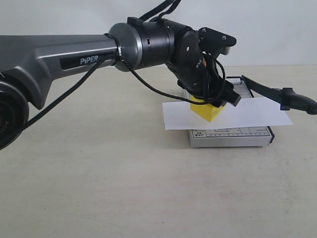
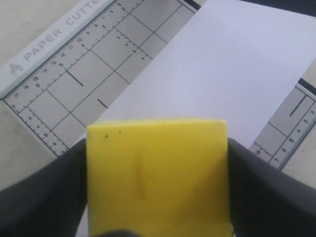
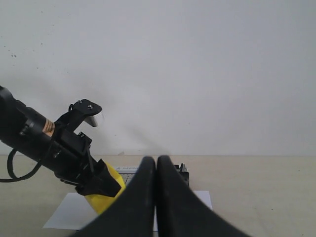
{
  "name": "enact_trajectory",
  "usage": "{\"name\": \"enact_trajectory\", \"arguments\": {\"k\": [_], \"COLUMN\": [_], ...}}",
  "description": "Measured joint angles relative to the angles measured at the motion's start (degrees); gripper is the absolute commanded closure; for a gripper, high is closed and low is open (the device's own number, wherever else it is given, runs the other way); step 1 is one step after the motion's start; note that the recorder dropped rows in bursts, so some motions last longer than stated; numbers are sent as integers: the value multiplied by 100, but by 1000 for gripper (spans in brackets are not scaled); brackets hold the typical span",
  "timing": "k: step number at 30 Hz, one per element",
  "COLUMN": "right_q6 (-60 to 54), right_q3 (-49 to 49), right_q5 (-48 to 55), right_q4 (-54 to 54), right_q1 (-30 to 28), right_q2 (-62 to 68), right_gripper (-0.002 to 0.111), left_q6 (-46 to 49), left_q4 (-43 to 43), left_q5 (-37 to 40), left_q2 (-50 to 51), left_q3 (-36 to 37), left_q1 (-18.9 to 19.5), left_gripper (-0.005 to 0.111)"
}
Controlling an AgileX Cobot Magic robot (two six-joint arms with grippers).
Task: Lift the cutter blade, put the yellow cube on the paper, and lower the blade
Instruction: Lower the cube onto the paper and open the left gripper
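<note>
The yellow cube (image 1: 209, 113) is held between the fingers of my left gripper (image 1: 213, 103), low over the middle of the white paper (image 1: 247, 115). I cannot tell whether the cube touches the sheet. The paper lies across the grey gridded trimmer (image 1: 230, 137). The cutter blade (image 1: 270, 91) stands raised at the right, its thick handle (image 1: 298, 102) in the air. In the left wrist view the cube (image 2: 157, 173) fills the gap between both dark fingers (image 2: 44, 197), above the paper (image 2: 222, 74). My right gripper (image 3: 156, 165) is shut and empty, away from the trimmer and facing it.
The trimmer sits on a beige tabletop (image 1: 124, 183) against a white wall. The left arm (image 1: 74, 57) reaches in from the left above the table. In the right wrist view the left gripper (image 3: 94, 180) and the cube (image 3: 106, 201) show beyond my shut fingers.
</note>
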Motion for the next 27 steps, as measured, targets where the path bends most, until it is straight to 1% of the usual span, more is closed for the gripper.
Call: {"name": "enact_trajectory", "arguments": {"k": [21,22,24,27], "right_q6": [0,0,0,0], "right_q3": [0,0,0,0], "right_q5": [0,0,0,0], "right_q4": [0,0,0,0], "right_q1": [0,0,0,0], "right_q2": [0,0,0,0], "right_gripper": [108,108,108,108], "left_q6": [-11,-11,-11,-11], "left_q4": [-10,-10,-22,-46], "left_q5": [-247,-247,-247,-257], "left_q2": [218,224,233,233], "left_q3": [-74,-99,-134,-168], "left_q1": [0,0,0,0], "left_gripper": [102,100,93,75]}}
